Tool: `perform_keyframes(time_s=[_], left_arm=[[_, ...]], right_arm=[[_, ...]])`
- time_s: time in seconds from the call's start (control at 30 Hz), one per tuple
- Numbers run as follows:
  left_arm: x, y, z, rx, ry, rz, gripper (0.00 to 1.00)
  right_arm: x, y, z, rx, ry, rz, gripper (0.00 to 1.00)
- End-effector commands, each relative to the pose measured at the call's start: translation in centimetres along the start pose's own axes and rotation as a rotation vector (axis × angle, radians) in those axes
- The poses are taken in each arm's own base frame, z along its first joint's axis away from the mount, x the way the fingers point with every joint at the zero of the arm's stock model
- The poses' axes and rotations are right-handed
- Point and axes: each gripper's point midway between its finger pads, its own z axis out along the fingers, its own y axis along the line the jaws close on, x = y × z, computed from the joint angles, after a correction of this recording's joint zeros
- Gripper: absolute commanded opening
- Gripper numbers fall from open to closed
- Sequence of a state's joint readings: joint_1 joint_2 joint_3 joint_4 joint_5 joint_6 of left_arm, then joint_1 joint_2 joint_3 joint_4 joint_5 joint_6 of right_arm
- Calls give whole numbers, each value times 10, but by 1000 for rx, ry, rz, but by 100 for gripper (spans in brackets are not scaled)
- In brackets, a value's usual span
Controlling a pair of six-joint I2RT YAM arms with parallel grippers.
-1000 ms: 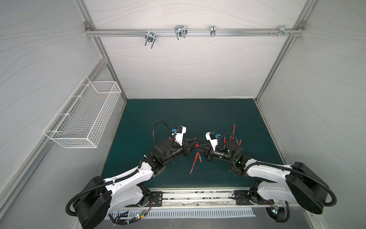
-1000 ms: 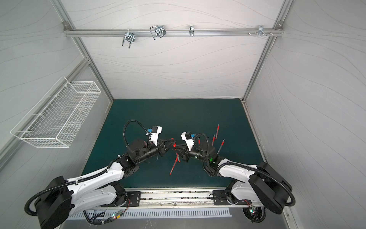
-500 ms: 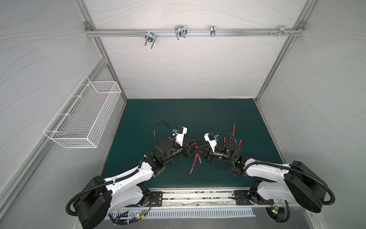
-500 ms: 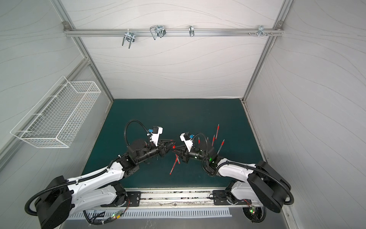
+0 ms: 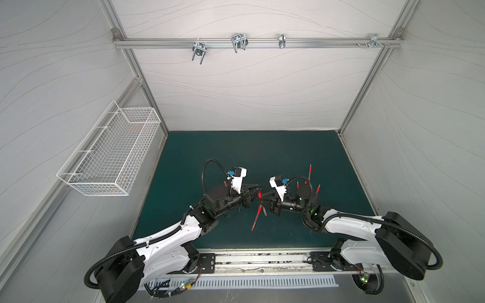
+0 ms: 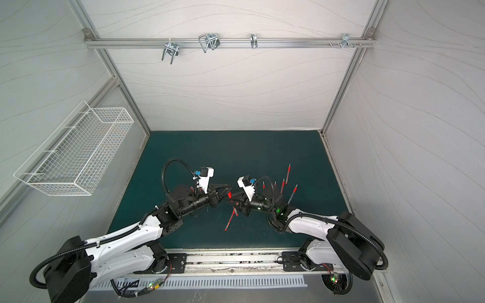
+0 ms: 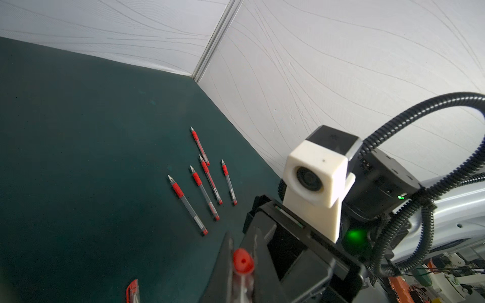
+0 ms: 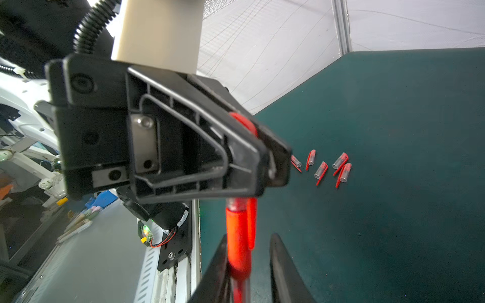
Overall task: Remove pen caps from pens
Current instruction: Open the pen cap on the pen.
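The left gripper (image 8: 278, 168) is clamped on the closed end of a pen cap (image 8: 237, 228), held above the bench (image 5: 236, 157) between the two arms; the right gripper (image 8: 249, 236) stands parted around the same pen (image 8: 238, 290), one finger touching it, the other clear. Five loose caps (image 8: 321, 170) lie on the left arm's side; five bare pens (image 7: 177, 190) lie on the right arm's.

I am looking into a robotics lab test cell. It has white panel walls (image 5: 249, 91) on an aluminium frame (image 5: 143, 88), a crossbar (image 5: 315, 43) carrying metal hooks (image 5: 238, 43) and a wire basket (image 5: 110, 154) hung on the side. A green mat (image 5: 249, 152) serves as worktop, and a bolted base rail (image 5: 262, 259) has bare wiring (image 5: 168, 284) beside it.
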State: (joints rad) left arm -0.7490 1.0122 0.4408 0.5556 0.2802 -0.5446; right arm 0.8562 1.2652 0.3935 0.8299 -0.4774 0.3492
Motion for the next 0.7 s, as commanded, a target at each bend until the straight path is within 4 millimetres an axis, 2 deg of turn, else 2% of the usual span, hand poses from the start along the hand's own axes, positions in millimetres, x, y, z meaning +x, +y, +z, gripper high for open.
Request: perform_keyframes(time_s=[0.0, 0.07, 0.27, 0.37, 0.67], left_arm=[[-19, -13, -2, 30, -62, 36, 0], [-18, -12, -1, 30, -56, 34, 0], [-16, -10, 1, 23, -47, 23, 0], [-19, -3, -1, -21, -57, 18, 0], [-32, 30, -17, -163, -118, -32, 0]], right_arm=[[-3, 8, 5, -49, 2, -14, 27], [-3, 8, 4, -48, -2, -16, 24], [-5, 8, 2, -34, -12, -29, 0], [-2, -2, 2, 32, -3, -32, 0], [17, -36, 6, 445, 90, -127, 0]])
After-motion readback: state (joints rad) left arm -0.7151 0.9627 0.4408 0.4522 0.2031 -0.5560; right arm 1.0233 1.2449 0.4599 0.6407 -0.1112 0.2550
